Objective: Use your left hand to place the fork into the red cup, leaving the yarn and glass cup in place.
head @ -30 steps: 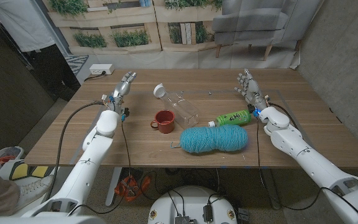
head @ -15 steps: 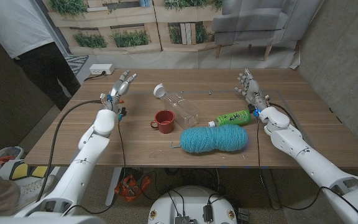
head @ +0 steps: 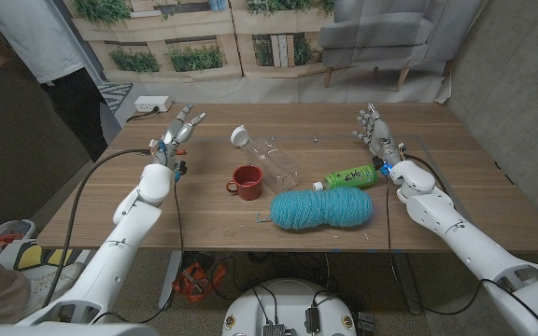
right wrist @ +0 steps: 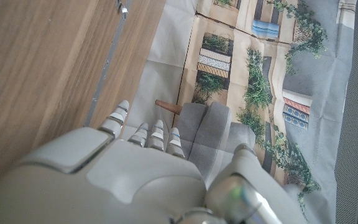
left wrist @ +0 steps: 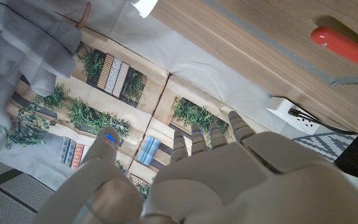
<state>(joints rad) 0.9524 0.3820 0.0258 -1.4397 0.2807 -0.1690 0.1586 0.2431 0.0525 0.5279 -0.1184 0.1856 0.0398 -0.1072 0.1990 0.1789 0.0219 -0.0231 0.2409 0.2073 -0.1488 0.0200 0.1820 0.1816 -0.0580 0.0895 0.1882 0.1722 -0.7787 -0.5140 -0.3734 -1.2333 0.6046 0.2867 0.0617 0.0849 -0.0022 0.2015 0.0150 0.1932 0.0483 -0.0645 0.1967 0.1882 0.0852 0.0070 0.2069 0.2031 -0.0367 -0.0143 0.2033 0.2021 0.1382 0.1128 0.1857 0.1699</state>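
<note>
The wooden table [head: 110,201] carries all items. A teal yarn skein [head: 321,208] lies near the front edge at centre. Just behind its right end lies a green bottle [head: 351,175] on its side. A clear glass cup [head: 271,157] lies on its side behind the yarn, with a white lid [head: 240,136] at its far end. The red cup [head: 247,180] stands upright just left of the yarn, close to the glass cup. The fork cannot be identified on the table in the head view. The left hand [head: 180,131] hovers over the far-left part of the table, fingers spread, grasping nothing, well apart from the red cup. The right hand [head: 375,135] is raised at the far right, fingers apart, grasping nothing. A white power strip [head: 152,105] lies at the far-left corner. A person [head: 35,42] stands behind the table's left side
</note>
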